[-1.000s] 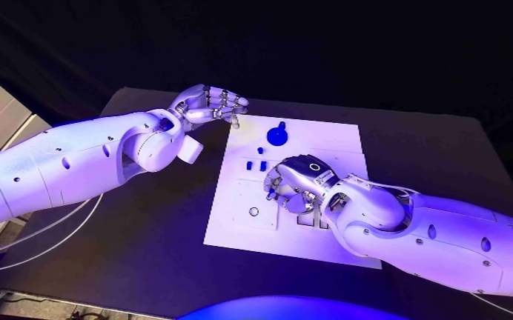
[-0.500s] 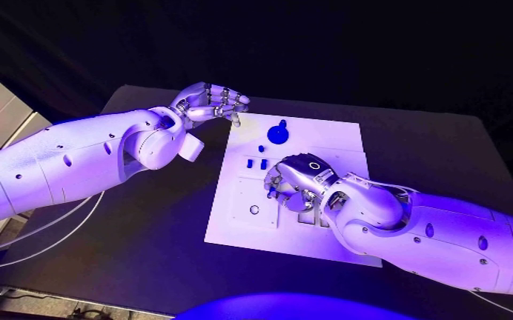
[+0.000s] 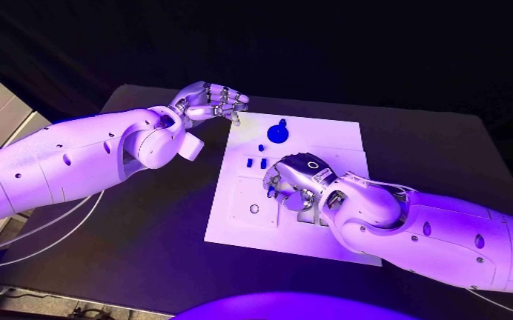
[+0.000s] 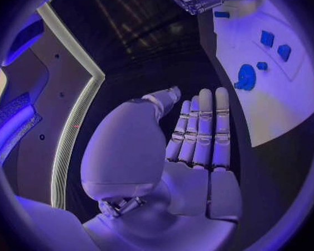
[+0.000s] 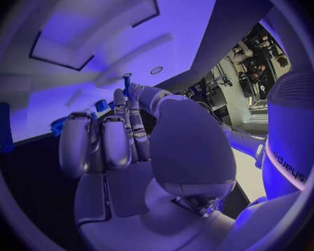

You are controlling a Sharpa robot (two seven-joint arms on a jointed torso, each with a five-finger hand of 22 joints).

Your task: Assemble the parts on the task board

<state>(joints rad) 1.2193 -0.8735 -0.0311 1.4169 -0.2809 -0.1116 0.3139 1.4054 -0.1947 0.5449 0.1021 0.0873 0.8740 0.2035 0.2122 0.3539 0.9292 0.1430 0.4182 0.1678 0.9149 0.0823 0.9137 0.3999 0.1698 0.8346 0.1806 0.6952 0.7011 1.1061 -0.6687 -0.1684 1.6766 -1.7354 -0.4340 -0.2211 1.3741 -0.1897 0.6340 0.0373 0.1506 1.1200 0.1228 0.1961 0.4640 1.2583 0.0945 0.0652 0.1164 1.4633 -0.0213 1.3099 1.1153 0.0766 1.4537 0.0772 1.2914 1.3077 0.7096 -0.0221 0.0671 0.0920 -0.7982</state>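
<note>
The white task board (image 3: 331, 142) lies in the middle of the table. On its far half sit a round blue part with a stem (image 3: 278, 133) and small blue parts (image 3: 256, 163). My right hand (image 3: 294, 183) hovers low over the board's middle with its fingers curled. In the right wrist view a slim blue peg (image 5: 126, 83) is pinched between its thumb and a fingertip. My left hand (image 3: 210, 104) is at the board's far left corner and holds nothing; its fingers (image 4: 202, 128) lie straight, side by side. The left wrist view also shows the round part (image 4: 246, 77).
A small ring-shaped hole (image 3: 254, 210) marks the board's near left. Bare black table (image 3: 150, 224) lies left of the board and beyond its far edge. My right forearm (image 3: 428, 231) crosses the board's right edge.
</note>
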